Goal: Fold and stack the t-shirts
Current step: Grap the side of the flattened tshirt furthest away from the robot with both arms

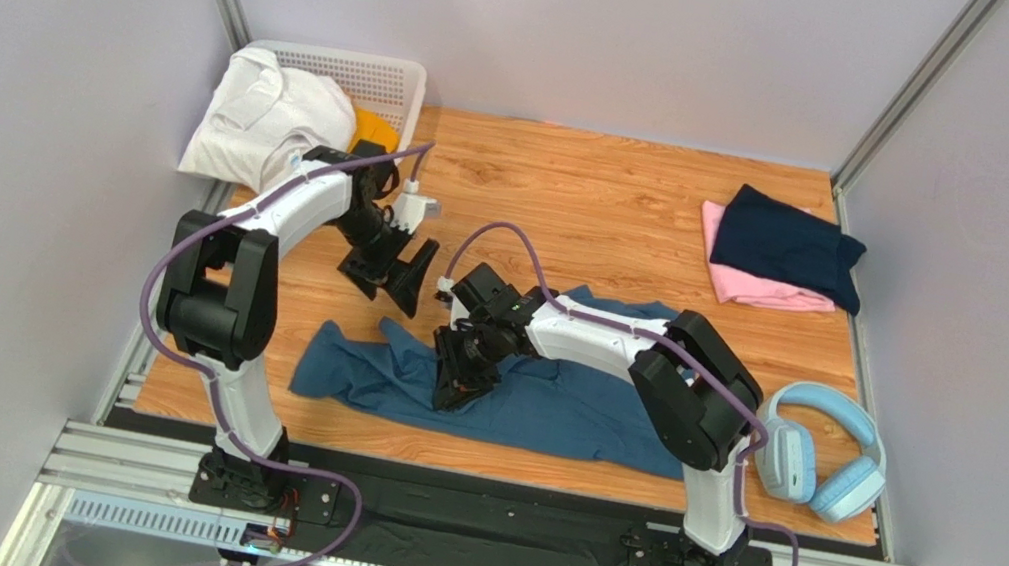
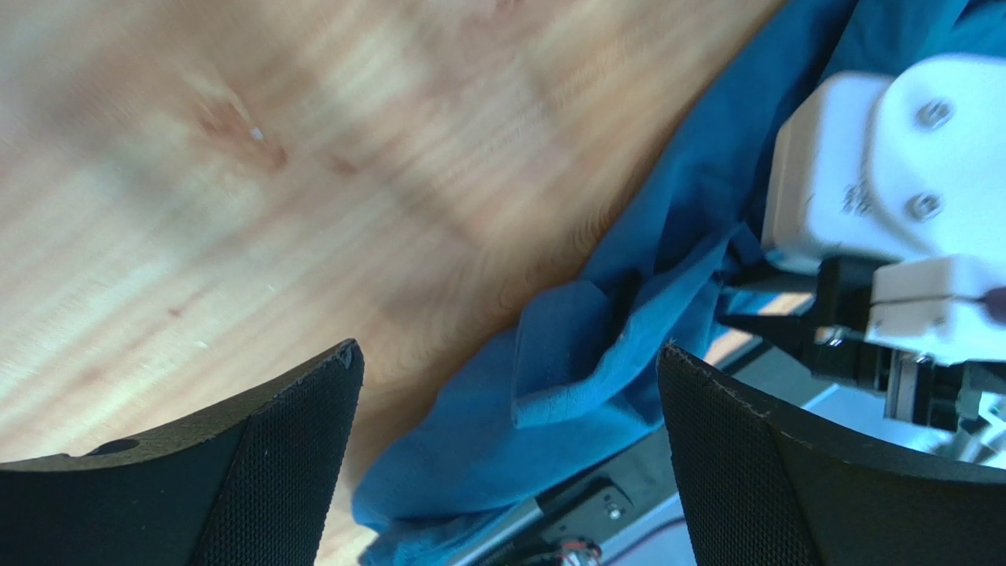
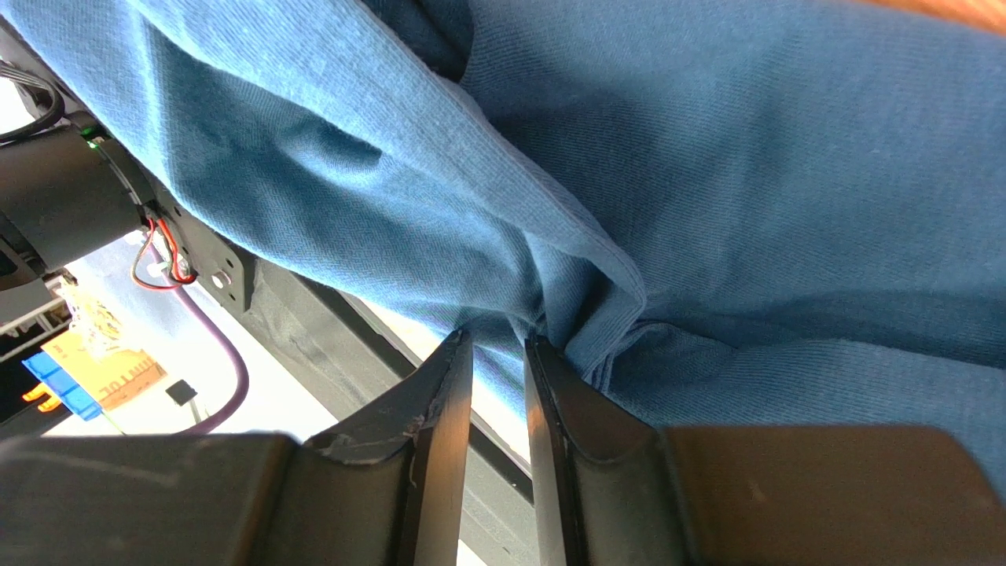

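Note:
A large slate-blue t-shirt (image 1: 552, 405) lies crumpled across the near middle of the table. My right gripper (image 1: 459, 367) is shut on a fold of it, and the cloth bunches between the jaws in the right wrist view (image 3: 498, 336). My left gripper (image 1: 394, 270) is open and empty, hovering above the wood just beyond the shirt's left part (image 2: 567, 377). A dark navy t-shirt (image 1: 788, 245) lies folded on a pink t-shirt (image 1: 746, 287) at the far right. A white garment (image 1: 263, 116) and an orange one (image 1: 372, 130) are at the basket.
A white lattice basket (image 1: 383, 82) stands at the far left corner. Light-blue headphones (image 1: 822, 452) lie at the near right edge. Bare wood (image 1: 583, 212) lies between the basket and the folded stack. The right arm's white wrist (image 2: 897, 177) shows in the left wrist view.

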Controlling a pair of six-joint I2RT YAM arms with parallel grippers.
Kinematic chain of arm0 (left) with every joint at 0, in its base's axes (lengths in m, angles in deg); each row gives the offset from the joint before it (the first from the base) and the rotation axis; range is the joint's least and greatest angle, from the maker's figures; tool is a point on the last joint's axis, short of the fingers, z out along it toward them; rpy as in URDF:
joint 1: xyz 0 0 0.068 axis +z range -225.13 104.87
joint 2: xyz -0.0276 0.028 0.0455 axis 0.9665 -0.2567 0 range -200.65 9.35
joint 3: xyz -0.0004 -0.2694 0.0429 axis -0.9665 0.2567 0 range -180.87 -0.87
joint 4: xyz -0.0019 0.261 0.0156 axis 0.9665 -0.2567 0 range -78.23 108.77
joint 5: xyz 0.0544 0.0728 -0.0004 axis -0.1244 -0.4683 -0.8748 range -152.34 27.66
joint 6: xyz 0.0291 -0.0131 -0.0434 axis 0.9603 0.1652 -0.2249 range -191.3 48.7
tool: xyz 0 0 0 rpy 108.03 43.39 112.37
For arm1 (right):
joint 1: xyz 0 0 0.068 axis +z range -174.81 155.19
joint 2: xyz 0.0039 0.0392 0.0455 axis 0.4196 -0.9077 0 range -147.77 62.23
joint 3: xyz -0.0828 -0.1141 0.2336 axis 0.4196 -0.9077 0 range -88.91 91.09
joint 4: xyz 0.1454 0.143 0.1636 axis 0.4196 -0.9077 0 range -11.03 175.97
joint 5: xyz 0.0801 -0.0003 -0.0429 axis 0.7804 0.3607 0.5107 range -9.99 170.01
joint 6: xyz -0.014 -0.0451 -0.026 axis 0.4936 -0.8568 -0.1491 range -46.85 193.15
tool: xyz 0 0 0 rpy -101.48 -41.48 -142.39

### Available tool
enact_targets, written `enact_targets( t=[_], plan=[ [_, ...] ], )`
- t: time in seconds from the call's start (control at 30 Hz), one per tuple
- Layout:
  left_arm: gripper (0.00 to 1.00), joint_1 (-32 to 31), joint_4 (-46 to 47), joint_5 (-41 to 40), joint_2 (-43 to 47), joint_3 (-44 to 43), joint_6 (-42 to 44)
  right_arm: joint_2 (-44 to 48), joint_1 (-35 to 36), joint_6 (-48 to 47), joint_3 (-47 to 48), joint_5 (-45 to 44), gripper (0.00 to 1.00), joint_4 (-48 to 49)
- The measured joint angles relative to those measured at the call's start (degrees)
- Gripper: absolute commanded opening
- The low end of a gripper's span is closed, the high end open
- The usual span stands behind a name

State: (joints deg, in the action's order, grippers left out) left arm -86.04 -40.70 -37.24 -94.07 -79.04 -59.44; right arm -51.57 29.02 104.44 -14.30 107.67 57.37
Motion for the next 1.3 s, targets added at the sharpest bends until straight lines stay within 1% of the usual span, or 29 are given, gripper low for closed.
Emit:
enact_targets(
  t=[0.1,0.2,0.23,0.3,0.4,0.43,0.5,0.53,0.87,0.97,1.0,1.07,1.13,1.27,1.3],
  plan=[
    [0.98,0.2,-1.9,0.1,0.1,1.3,0.3,0.0,0.0,0.0,0.0,0.0,0.28,0.0],
    [0.90,0.2,-3.0,0.3,0.5,2.9,0.5,0.0,0.0,0.0,0.0,0.0,0.28,0.0],
    [0.85,0.2,-3.1,0.5,0.6,3.0,0.5,0.0,0.0,0.0,0.0,0.0,0.28,0.0],
    [0.82,0.2,-3.4,1.1,0.6,3.1,0.5,0.0,0.0,0.0,0.0,0.0,0.28,0.0],
    [0.73,0.2,-3.4,2.1,0.6,3.1,0.7,0.0,0.0,0.0,0.0,0.0,0.28,0.0],
    [0.66,0.2,-3.4,2.4,0.6,3.1,0.7,0.0,0.0,0.0,0.0,0.0,0.28,0.0],
    [0.59,0.2,-3.4,3.1,0.6,3.1,0.9,0.0,0.0,0.0,0.0,0.0,0.28,0.0],
    [0.53,0.2,-3.4,3.4,0.7,3.1,1.0,0.0,0.0,0.0,0.0,0.0,0.27,0.0],
    [0.51,0.2,-3.4,4.7,0.7,3.2,1.3,0.0,0.0,0.0,0.0,0.0,0.27,0.0],
    [0.46,0.2,-3.4,4.8,0.7,3.2,1.3,0.0,0.0,0.0,0.0,0.0,0.27,0.0],
    [0.41,0.2,-3.4,4.9,0.7,3.3,1.3,0.0,0.0,0.0,0.0,0.0,0.27,0.0],
    [0.36,0.2,-3.4,4.9,0.7,3.4,1.4,0.0,0.0,0.0,0.0,0.0,0.27,0.0],
    [0.36,0.2,-3.6,5.1,0.7,3.6,1.5,0.0,0.0,0.0,0.0,0.0,0.27,0.0],
    [0.40,0.2,-3.8,5.4,0.7,4.0,1.6,0.0,0.0,0.0,0.0,0.0,0.27,0.0],
    [0.38,0.2,-3.8,5.4,0.7,4.2,1.6,0.0,0.0,0.0,0.0,0.0,0.26,0.0]
  ],
)
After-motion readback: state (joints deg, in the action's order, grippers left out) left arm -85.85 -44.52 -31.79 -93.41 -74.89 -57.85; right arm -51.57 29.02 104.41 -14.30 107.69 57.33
